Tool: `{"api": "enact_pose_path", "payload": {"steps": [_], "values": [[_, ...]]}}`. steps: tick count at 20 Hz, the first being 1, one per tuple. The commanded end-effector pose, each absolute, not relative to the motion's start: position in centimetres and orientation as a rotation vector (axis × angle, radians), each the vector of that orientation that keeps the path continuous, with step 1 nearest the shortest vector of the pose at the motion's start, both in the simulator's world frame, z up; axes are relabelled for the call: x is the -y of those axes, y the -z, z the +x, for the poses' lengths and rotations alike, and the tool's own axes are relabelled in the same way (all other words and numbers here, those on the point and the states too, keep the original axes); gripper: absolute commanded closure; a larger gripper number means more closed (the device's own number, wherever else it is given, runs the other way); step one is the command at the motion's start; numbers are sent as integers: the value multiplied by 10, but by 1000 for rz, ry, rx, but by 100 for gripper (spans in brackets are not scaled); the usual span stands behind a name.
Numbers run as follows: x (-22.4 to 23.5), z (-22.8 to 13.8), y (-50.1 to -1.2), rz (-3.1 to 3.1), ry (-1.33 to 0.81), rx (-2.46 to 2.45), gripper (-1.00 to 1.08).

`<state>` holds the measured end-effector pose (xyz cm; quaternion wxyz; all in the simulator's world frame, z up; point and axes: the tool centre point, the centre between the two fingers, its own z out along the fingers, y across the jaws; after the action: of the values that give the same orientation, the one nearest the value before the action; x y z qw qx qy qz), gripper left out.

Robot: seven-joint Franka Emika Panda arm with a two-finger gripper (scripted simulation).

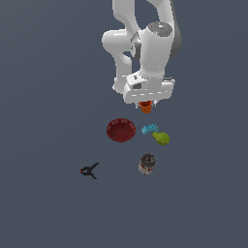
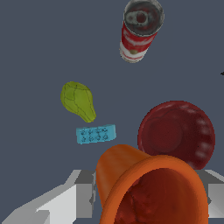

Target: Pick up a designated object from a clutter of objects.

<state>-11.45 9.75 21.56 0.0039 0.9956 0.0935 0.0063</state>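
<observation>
Hanging under the white arm's gripper in the exterior view is the small bright orange tapered cup, only its lower part showing below the white hand. It sits above the grey floor, beyond the other items. Below it lie the dark red round bowl, the blue toy brick just beside the yellow-green pear shape, then the brownish can with a red-and-white side. The black clamp with a red tip lies well apart, toward the exterior view's left.

In the wrist view the orange cup fills the near field: a smooth tapered wall widening to a thick round rim, the open mouth facing the camera, the inside a darker mottled red-orange. A grey-white finger presses its one side and another shows at the opposite edge, so the jaws stand partly closed around the cup. Past it lie the red bowl, brick, pear and can.
</observation>
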Motion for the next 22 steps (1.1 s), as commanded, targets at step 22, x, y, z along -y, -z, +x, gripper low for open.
{"api": "enact_pose_path", "payload": {"steps": [22], "values": [[-231,-119,-369,3127,-1,-301,108]]}}
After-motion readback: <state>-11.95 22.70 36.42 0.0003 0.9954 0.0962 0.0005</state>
